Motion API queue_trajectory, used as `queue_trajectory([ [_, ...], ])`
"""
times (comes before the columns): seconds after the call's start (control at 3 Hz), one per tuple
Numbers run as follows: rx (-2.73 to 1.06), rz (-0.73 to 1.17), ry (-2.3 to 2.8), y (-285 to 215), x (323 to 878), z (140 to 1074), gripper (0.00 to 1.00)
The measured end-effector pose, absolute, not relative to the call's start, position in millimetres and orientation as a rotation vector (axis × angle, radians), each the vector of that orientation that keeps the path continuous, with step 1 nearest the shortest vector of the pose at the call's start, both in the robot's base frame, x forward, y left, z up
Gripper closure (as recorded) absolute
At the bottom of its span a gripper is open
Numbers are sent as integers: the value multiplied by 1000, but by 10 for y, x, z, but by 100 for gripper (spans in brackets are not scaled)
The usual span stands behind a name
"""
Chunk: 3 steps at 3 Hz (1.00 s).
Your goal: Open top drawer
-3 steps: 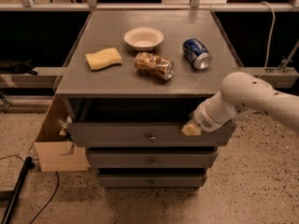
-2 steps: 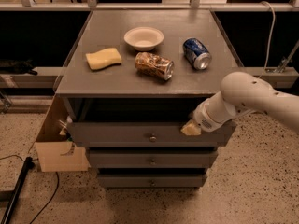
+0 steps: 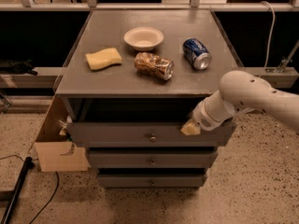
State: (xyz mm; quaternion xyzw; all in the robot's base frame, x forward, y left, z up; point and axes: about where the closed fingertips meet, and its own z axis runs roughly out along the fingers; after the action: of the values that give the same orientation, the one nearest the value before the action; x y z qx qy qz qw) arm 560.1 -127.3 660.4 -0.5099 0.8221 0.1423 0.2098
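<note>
Your gripper rests against the upper front edge of the top drawer, which stands partly pulled out beneath it. The drawer's knob lies to the gripper's left. You cannot tell its grip state.

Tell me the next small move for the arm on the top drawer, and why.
Probably opening the gripper a little. The gripper sits at the upper edge of the top drawer front, right of its knob. The drawer juts well beyond the middle drawer, so it looks well open. You cannot tell the gripper's grip state, but it has no hold there.
</note>
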Motion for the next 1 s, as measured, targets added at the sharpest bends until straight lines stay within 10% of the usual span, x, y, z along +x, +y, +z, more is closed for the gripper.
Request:
queue_trajectory([
  [0.33,-1416,418,2293,-1282,5553,6560,13],
  [0.67,-1413,434,2289,-1265,5525,6537,13],
  [1.0,-1393,460,2317,-1339,5348,6427,38],
])
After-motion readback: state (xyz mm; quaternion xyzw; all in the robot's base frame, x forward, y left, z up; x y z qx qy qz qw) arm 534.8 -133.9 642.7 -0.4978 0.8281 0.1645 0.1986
